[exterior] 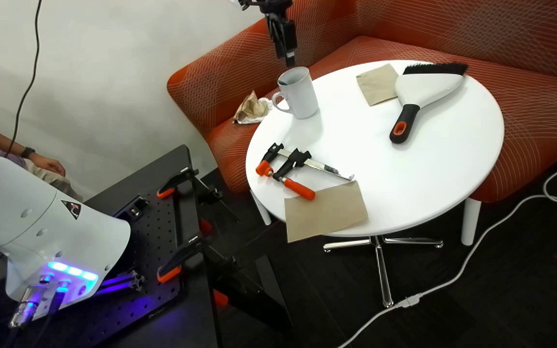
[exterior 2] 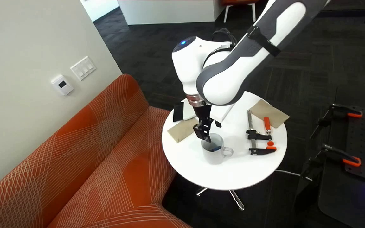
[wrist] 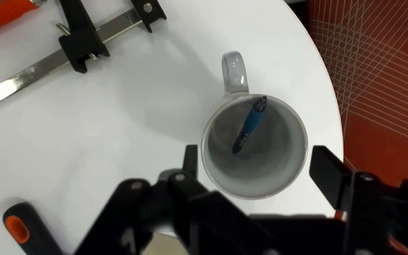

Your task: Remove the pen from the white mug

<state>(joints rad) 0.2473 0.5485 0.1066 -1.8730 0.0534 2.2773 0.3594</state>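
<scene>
The white mug [exterior: 302, 99] stands upright near the edge of the round white table [exterior: 433, 179]; it also shows in an exterior view [exterior 2: 213, 157] and in the wrist view [wrist: 260, 182]. A blue pen [wrist: 250, 124] with dark ends leans inside the mug, its top near the rim by the handle. Only a bit of the pen shows in both exterior views [exterior: 282, 83] [exterior 2: 215, 148]. My gripper [wrist: 257, 163] is open and empty, pointing down above the mug. In the wrist view its fingers appear on either side of the mug's opening, apart from the pen. The gripper [exterior 2: 213, 131] is just above the rim.
An orange-handled bar clamp [exterior: 300, 157] lies near the mug's handle side. A brush [exterior: 426, 89] with dustpan and brown paper squares [exterior: 327, 211] [exterior: 375, 84] lie on the table. A red couch [exterior: 230, 72] borders the table; crumpled paper [exterior: 248, 110] lies on it.
</scene>
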